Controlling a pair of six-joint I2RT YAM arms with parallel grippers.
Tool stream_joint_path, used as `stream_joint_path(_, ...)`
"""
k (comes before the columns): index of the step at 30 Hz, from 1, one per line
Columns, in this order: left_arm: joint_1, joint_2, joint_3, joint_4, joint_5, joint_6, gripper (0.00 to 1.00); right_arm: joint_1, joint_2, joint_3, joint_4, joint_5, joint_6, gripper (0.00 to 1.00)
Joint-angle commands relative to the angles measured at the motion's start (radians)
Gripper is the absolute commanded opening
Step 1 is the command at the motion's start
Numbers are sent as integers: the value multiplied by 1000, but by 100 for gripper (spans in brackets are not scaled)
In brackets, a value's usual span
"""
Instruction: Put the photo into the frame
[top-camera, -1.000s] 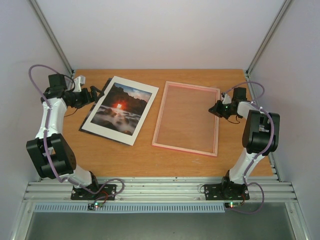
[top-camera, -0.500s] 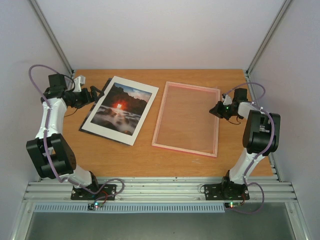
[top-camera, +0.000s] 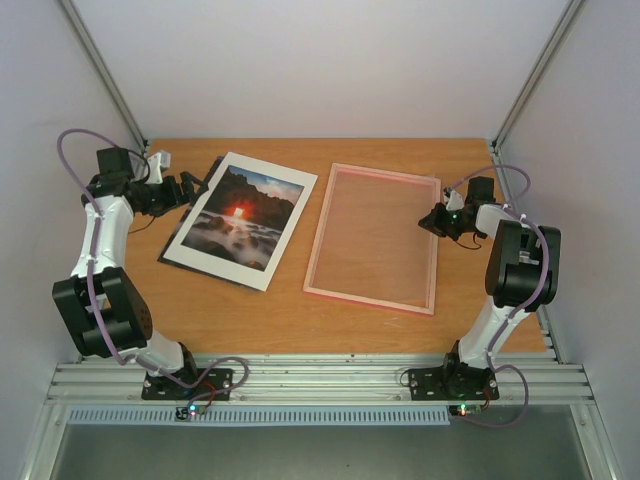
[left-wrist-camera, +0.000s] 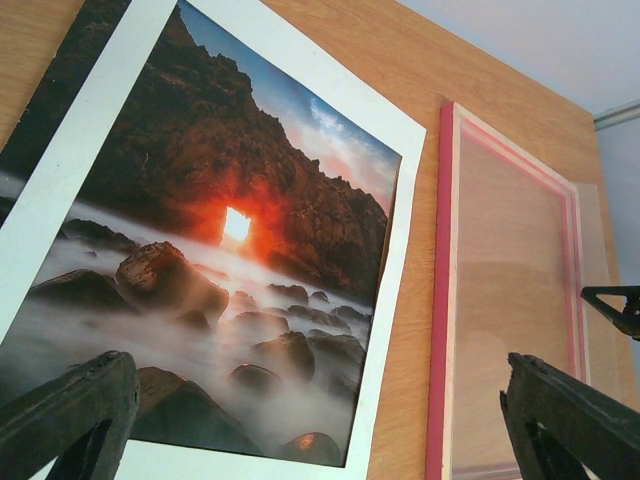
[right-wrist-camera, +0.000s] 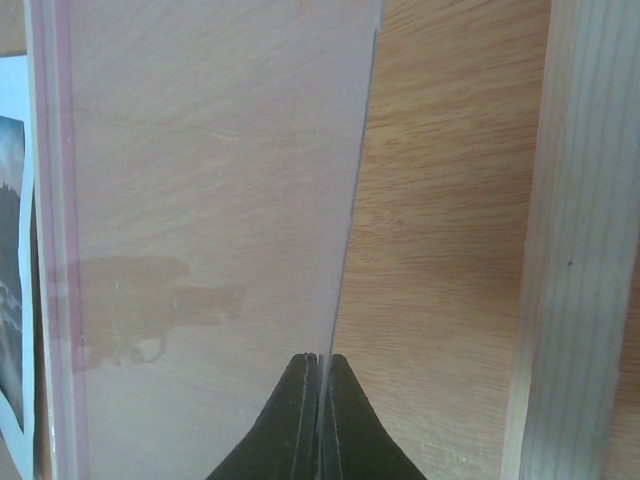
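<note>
Almost nothing has shifted in the past second: both arms hold their places, and photo and frame lie where they lay. The photo (top-camera: 240, 220) rests face up, slightly askew, on the left half of the wooden table (top-camera: 260, 325), with a dark sheet (left-wrist-camera: 60, 80) peeking out under its left edge. The left gripper (top-camera: 190, 188) hangs at that left edge, spread wide and holding nothing; from its wrist, the print lies just ahead of the fingers. Just right of the photo, not touching it, lies the pink frame (top-camera: 319, 230). At its right rim the right gripper (top-camera: 430, 216) is pinched tight on the thin edge of the clear pane.
</note>
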Motion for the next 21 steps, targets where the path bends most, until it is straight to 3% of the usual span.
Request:
stream_joint_path(1, -3, 8, 33, 30, 8, -3, 99, -6, -28, 0, -17, 4, -31, 1)
stream_joint_path(21, -4, 14, 37, 30, 7, -1, 99, -6, -15, 18, -39, 10, -59, 1)
